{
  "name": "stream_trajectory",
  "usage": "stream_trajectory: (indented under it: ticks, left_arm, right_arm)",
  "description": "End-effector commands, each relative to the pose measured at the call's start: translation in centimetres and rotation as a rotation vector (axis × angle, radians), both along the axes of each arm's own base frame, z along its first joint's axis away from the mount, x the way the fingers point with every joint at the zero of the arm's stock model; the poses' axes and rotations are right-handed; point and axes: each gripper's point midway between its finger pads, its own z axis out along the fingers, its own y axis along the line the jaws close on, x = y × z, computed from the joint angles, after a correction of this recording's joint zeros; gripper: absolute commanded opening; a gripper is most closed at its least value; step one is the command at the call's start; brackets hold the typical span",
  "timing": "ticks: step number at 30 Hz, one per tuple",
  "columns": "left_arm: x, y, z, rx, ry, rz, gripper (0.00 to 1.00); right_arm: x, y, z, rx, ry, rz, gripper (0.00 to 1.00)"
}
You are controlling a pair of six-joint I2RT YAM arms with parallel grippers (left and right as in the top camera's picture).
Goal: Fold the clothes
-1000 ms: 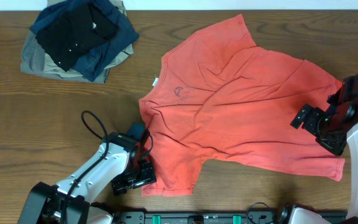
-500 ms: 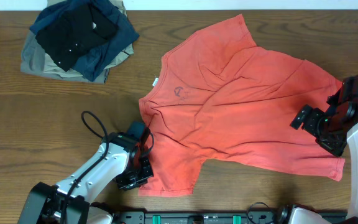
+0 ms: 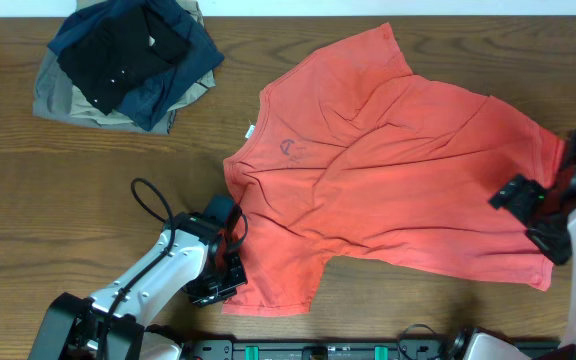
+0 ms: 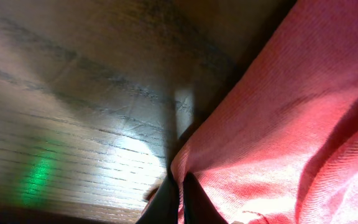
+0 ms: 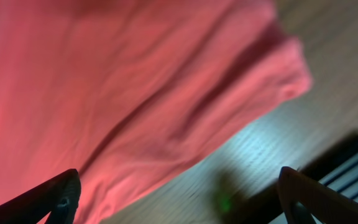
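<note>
The worktop (image 3: pixel 68 200) is dark brown wood with a lengthwise grain; a pale strip of the room shows beyond its far edge and a black rail (image 3: pixel 298 350) runs along the near edge. At the far left corner sits a pile of folded garments (image 3: pixel 123 60), black on navy on khaki. The coral-red T-shirt (image 3: pixel 388 190) lies spread and wrinkled from the middle to the right edge, its white neck label (image 3: pixel 250 131) and small dark chest logo (image 3: pixel 290 150) facing left. The overhead view places the left end effector (image 3: pixel 230 285) at the sleeve nearest the near edge. Only the left wrist view shows its fingers (image 4: pixel 166 202) pressed together, pinching the sleeve's edge just above the wood. The right end effector (image 3: pixel 538 215) hovers over the hem by the right edge; its wrist view shows the fingers (image 5: pixel 61 199) spread wide above the cloth.
</note>
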Motion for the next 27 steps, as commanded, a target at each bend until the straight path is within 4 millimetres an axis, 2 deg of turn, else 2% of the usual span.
stream_trajectory:
  ticks: [1,4,7,16,19,27]
  left_arm:
    - [0.0,0.5,-0.1,0.024,0.004,0.006,0.06]
    - [0.0,0.4,-0.1,0.024,0.003,0.007,0.06]
    - [0.0,0.4,-0.1,0.023,0.001,0.007,0.06]
    - [0.0,0.4,-0.1,0.024,0.004,0.007,0.06]
    - [-0.1,0.5,0.0,0.025,0.005,0.006,0.06]
    - [0.0,0.4,-0.1,0.024,0.004,0.007,0.06]
  right_arm:
    - [-1.7,-3.1,0.1,-0.049,0.010,-0.166,0.99]
    - [-2.7,-4.7,-0.1,-0.037,0.001,-0.256,0.99]
    - [-3.4,-5.2,-0.9,0.004,-0.011,-0.313,0.99]
    - [-5.9,-6.1,-6.9,0.025,-0.011,-0.449,0.99]
    - [-6.7,-6.3,-8.3,0.027,-0.013,-0.497,0.99]
    - [-7.2,-7.1,-9.8,0.017,-0.038,-0.541,0.99]
